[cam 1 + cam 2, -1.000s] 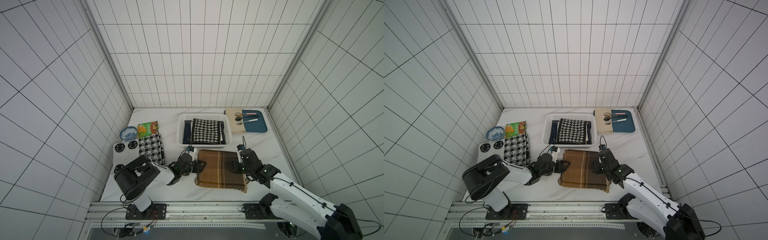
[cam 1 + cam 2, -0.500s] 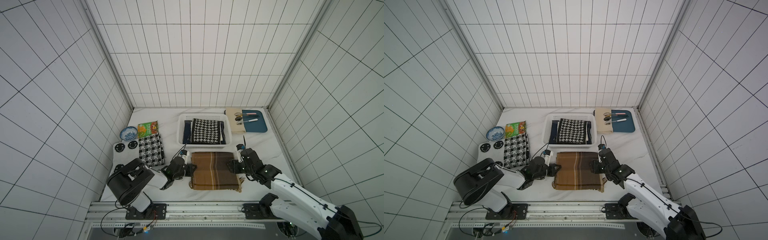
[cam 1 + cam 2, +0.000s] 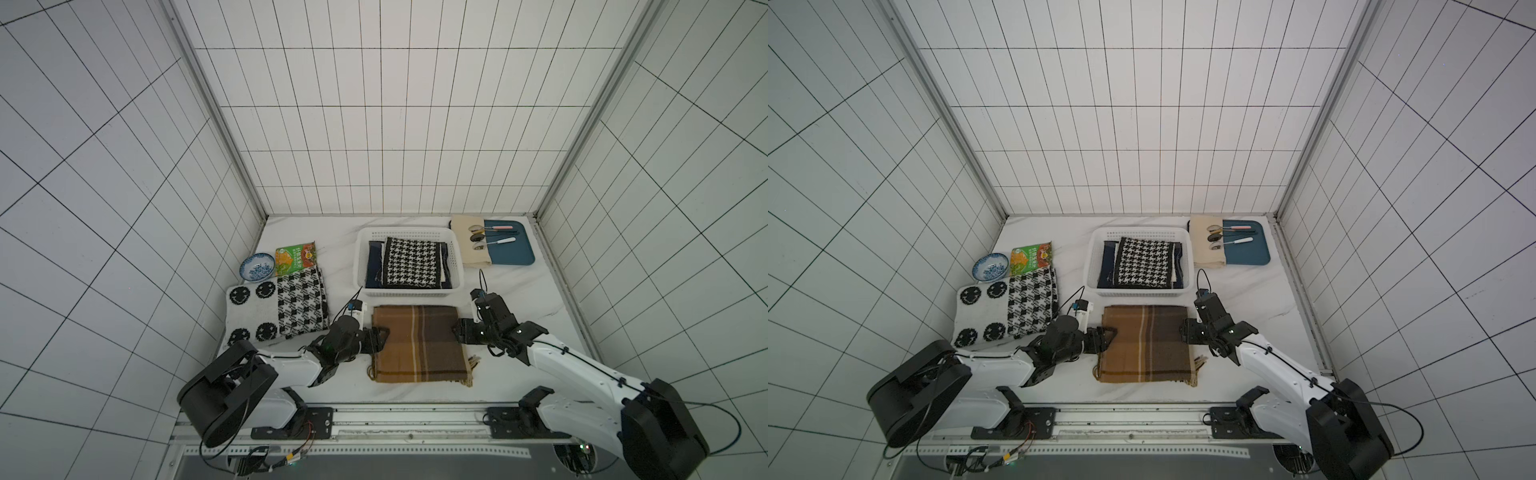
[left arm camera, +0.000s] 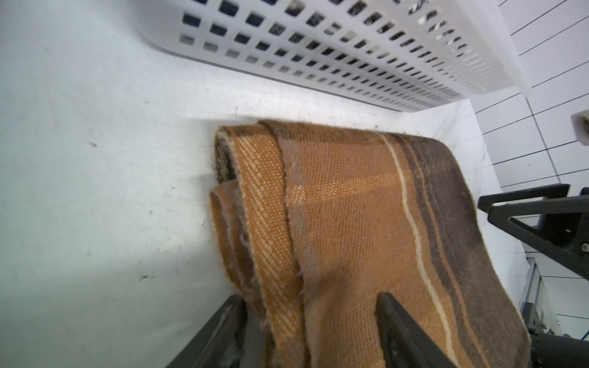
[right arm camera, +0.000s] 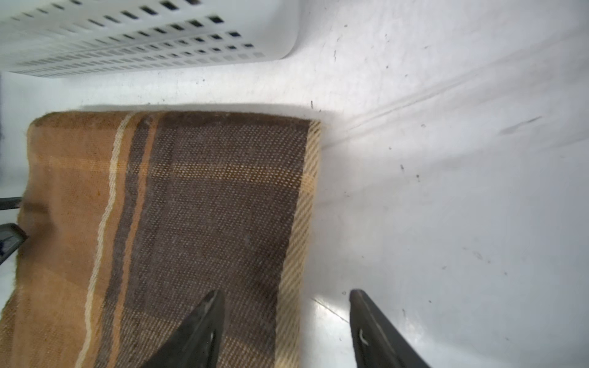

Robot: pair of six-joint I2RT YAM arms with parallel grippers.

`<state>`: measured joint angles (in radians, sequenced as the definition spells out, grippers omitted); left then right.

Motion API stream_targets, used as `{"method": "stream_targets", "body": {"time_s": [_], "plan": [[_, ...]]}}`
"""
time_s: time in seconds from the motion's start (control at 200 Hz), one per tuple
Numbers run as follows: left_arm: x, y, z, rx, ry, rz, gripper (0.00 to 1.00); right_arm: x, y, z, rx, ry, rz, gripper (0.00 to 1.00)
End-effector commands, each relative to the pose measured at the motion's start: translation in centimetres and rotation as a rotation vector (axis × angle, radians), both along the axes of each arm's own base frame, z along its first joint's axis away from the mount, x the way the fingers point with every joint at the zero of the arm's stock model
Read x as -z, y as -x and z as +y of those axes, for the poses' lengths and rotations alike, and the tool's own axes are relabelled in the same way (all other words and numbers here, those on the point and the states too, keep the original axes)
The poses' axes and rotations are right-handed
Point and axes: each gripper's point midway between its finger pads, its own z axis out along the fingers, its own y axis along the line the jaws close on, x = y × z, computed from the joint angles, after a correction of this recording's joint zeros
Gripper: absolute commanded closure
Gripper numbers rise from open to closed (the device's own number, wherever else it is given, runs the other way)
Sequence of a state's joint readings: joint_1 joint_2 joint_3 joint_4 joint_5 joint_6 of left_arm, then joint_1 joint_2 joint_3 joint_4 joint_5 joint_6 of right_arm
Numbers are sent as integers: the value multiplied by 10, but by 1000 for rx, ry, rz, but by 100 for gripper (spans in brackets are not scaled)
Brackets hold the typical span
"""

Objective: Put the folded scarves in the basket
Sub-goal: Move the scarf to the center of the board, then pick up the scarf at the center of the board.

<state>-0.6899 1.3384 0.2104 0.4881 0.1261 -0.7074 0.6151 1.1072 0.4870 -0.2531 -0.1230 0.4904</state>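
- White-tiled walls box in a pale marbled tabletop (image 3: 519, 299). In both top views the brown plaid scarf (image 3: 419, 345) lies flat just in front of the white perforated basket (image 3: 409, 293), not in it. A houndstooth cloth (image 3: 411, 262) already fills most of that basket, so the scarf could end up draped over the rigid rim.
- Left wrist view: the left gripper (image 4: 309, 296) is released, jaws spread, one finger (image 4: 398, 334) over the coarse weave, the other down on the table. Loose stacked layers show at this edge; pinch only the top one and the fold could peel open.
- Right wrist view: the right gripper (image 5: 287, 291) stands unclenched astride the striped edge. Soft cloth would sag between two grips and slump out of square.
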Motion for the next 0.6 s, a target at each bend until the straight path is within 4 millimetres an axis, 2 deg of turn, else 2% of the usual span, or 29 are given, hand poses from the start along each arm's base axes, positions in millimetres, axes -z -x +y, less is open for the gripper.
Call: {"method": "stream_targets", "body": {"time_s": [0.0, 0.205, 0.41, 0.505, 0.595], "plan": [[15, 1, 5, -19, -29, 44, 28, 9, 2, 7, -4, -59, 33, 35], [47, -2, 16, -58, -158, 80, 25, 24, 4, 16, -2, -109, 110, 35], [69, 7, 5, -9, -160, 119, 25, 37, 11, 26, -26, -155, 171, 38], [71, 10, -4, 21, -116, 136, 33, 42, 14, 30, -41, -168, 191, 42], [70, 14, -12, 50, -73, 145, 52, 42, 16, 32, -51, -178, 193, 52]]}}
